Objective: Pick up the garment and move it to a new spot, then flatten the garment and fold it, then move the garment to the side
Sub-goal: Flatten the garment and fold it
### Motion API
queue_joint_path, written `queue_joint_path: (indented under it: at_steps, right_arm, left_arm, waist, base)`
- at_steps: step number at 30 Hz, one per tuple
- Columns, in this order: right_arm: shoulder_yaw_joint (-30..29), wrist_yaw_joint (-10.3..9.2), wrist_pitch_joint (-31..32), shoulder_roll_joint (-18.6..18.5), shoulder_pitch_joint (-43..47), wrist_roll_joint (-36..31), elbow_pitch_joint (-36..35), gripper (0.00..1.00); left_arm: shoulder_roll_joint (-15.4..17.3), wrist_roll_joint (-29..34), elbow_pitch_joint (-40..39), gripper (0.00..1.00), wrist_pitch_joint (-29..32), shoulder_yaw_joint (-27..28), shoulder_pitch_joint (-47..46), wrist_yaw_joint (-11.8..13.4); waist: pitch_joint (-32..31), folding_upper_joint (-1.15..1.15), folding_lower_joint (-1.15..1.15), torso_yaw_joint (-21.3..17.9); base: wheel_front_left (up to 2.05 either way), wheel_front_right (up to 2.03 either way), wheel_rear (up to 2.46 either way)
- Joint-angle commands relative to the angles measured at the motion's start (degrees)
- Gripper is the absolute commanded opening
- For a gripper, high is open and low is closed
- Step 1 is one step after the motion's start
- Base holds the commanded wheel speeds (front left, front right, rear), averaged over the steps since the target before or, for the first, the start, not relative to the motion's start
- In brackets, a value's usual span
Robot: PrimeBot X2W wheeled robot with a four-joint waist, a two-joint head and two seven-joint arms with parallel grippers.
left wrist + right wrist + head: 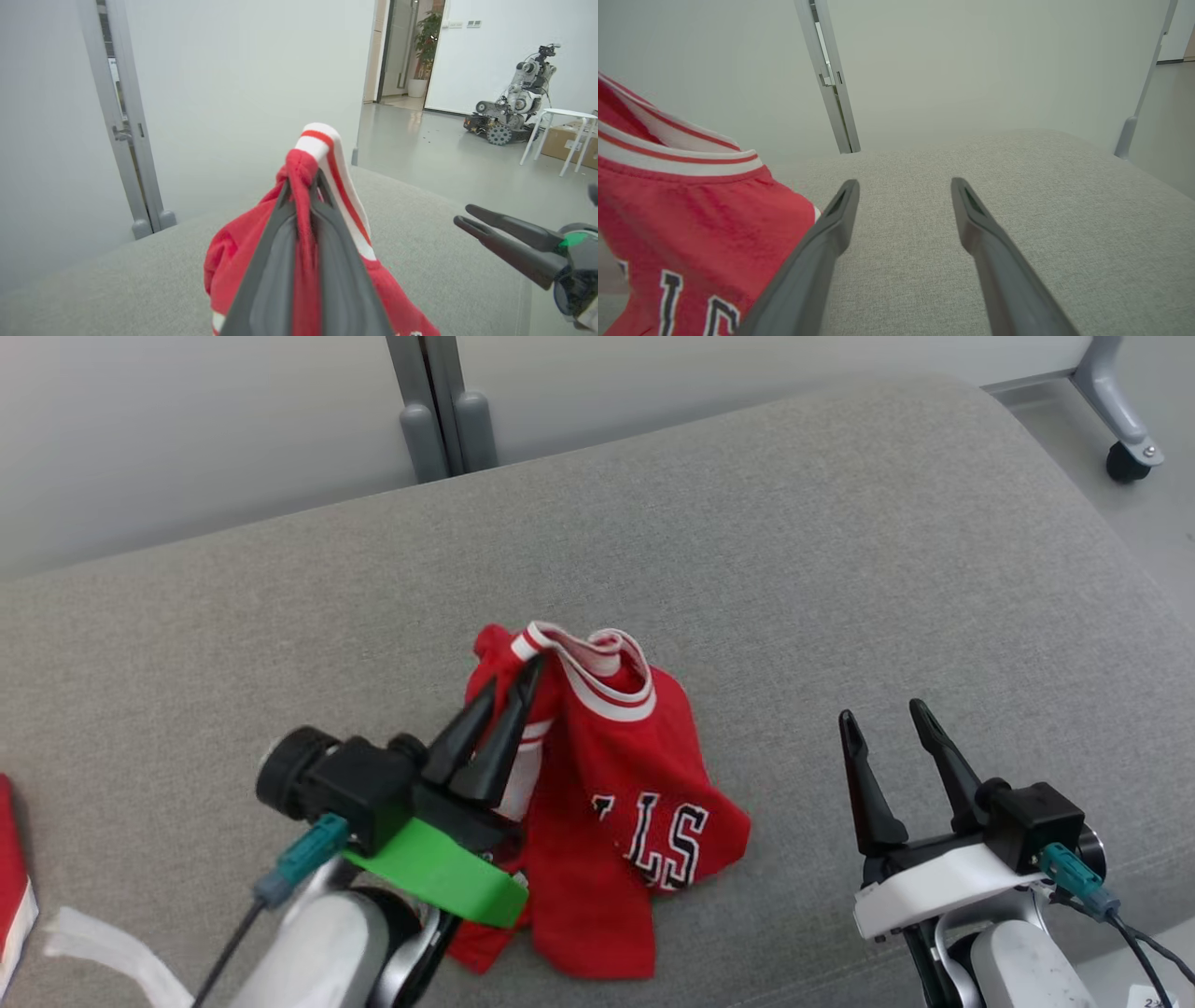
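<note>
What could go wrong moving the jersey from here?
1. The left gripper pinches only a thin bunch by the collar; the jersey could slip out.
2. The jersey hangs crumpled, its lower part on the couch, so dragging may twist it; the right gripper stands open, giving no support.

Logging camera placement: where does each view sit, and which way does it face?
Head view: on the head, looking down at the jersey and grey cushion; left gripper shut on it, right gripper open.
Left wrist view: along its fingers clamping the jersey, toward the partition; right gripper at the right edge.
Right wrist view: along its spread fingers, across the cushion.
All three share jersey and cushion.
</note>
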Motion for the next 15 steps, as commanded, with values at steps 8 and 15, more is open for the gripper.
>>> queue_joint_path:
  at_steps: [8, 15]
  right_arm:
    - [0.83, -0.08, -0.02, -0.11, 0.43, 1.64, 0.0, 1.0]
    - [0.98, -0.08, -0.01, -0.1, 0.6, 2.33, -0.01, 1.0]
  left_arm:
    - [8.7, -6.39, -27.26, 0.0, 16.4, 5.32, -4.21, 0.1]
    - [10.33, -17.05, -35.24, 0.0, 27.68, 10.06, -8.48, 2.96]
  waist:
    - [-1.44, 0.0, 0.0, 0.38]
    - [-1.43, 0.0, 0.0, 0.13]
  base:
    - [0.0, 0.0, 0.0]
    - [0.0, 0.0, 0.0]
